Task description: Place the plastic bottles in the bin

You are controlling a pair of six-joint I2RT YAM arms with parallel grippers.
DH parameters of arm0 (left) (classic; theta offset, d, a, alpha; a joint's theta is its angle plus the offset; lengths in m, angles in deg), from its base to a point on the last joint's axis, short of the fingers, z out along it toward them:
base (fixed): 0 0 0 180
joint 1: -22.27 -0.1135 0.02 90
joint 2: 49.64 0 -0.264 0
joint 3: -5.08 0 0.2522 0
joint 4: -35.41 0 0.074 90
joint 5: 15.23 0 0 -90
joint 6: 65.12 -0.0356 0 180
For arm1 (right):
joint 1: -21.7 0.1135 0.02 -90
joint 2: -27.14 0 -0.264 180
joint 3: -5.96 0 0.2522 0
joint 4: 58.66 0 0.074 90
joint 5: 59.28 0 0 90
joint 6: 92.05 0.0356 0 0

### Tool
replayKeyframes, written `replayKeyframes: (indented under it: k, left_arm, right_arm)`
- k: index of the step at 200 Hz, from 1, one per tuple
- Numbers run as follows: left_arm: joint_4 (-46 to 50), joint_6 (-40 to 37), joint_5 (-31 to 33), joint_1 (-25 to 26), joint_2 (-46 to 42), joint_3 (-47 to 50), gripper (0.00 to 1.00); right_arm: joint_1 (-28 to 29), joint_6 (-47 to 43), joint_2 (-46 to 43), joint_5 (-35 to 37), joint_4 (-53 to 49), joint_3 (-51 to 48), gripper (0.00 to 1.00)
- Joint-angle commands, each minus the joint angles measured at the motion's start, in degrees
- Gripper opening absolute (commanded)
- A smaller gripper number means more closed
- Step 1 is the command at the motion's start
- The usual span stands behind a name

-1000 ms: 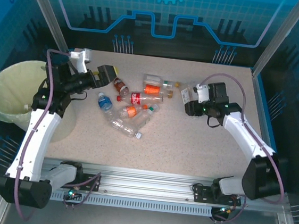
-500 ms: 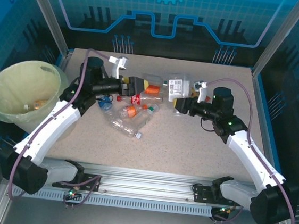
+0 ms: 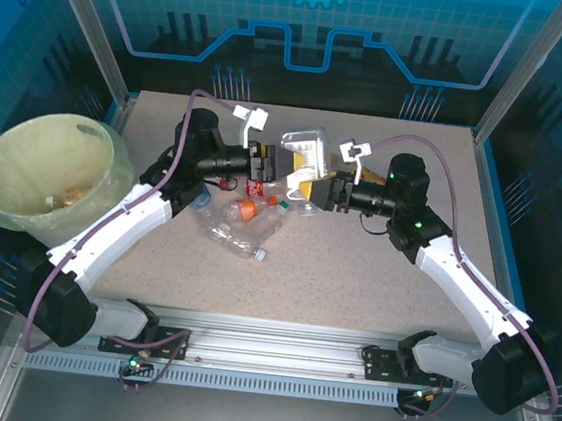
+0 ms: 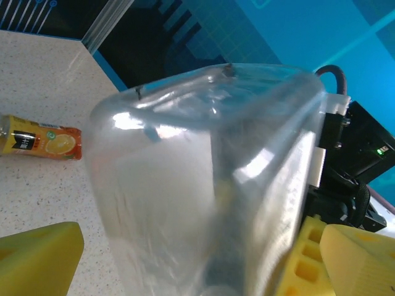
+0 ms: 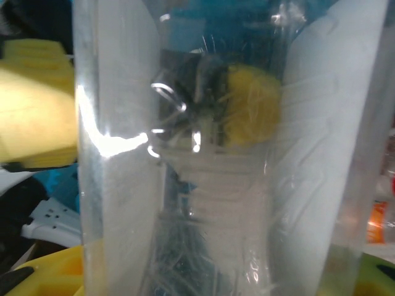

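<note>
A clear square plastic bottle [image 3: 304, 151] hangs above the middle of the table between both grippers. My right gripper [image 3: 316, 187] is shut on it from the right, and the bottle [image 5: 210, 185] stands between its yellow fingers [image 5: 37, 271]. My left gripper [image 3: 269, 159] reaches the bottle from the left. Its jaws straddle the bottle [image 4: 203, 185], open, with a strip of table showing beside the left finger [image 4: 37, 259]. Under the grippers lies a pile of plastic bottles [image 3: 245, 215], one with a red label [image 3: 256, 186]. The pale yellow-green bin [image 3: 25, 159] stands at the far left.
An orange-labelled bottle [image 3: 66, 198] lies inside the bin. Another orange juice bottle [image 4: 43, 140] lies on the table behind the held bottle. The front right part of the speckled table [image 3: 418, 155] is bare. Metal frame posts [image 3: 522, 65] stand at the back corners.
My left arm has swung from beside the bin to the table's middle. My right arm has carried the square bottle leftward and up, so both grippers now meet at it.
</note>
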Motion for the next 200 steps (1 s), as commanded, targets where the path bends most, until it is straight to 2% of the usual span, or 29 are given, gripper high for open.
replayKeyframes:
  k: [1, 22, 78, 93, 109, 156, 178, 200]
  left_arm:
    - [-4.85, 1.74, -3.16, 0.82, 0.14, 0.66, 0.99]
    - [-5.56, 1.28, -4.1, 1.12, -0.36, 1.01, 0.95]
    - [-11.2, 2.76, -6.73, 1.26, -1.87, 2.79, 0.56]
    - [-10.69, 2.01, -6.38, 1.26, -2.16, 2.97, 0.5]
    - [-10.31, 1.68, -4.89, 1.26, -2.5, 3.3, 0.48]
    - [-7.84, -0.46, 0.77, 1.26, -3.63, 3.87, 0.49]
    - [-2.87, -3.31, 5.57, 1.22, -4.56, 3.38, 0.49]
    - [4.0, -7.2, 13.58, 1.26, -6.36, 2.59, 0.49]
  right_arm:
    - [2.15, 2.37, 0.97, -3.69, 7.03, 2.97, 0.3]
    - [3.45, 3.12, 2.19, -5.08, 8.45, 4.03, 0.3]
    - [4.61, 2.34, 4.17, -5.54, 7.85, 4.97, 0.32]
    - [4.63, 2.24, 4.62, -5.49, 7.76, 4.96, 0.33]
    - [4.62, 1.85, 4.91, -5.36, 7.19, 5.05, 0.39]
    - [4.6, -2.67, 3.95, -2.16, 0.14, 5.71, 0.68]
    - [4.42, -7.07, 1.95, 2.55, -6.13, 6.0, 0.79]
    - [4.33, -11.73, -0.58, 9.62, -12.96, 6.08, 0.88]
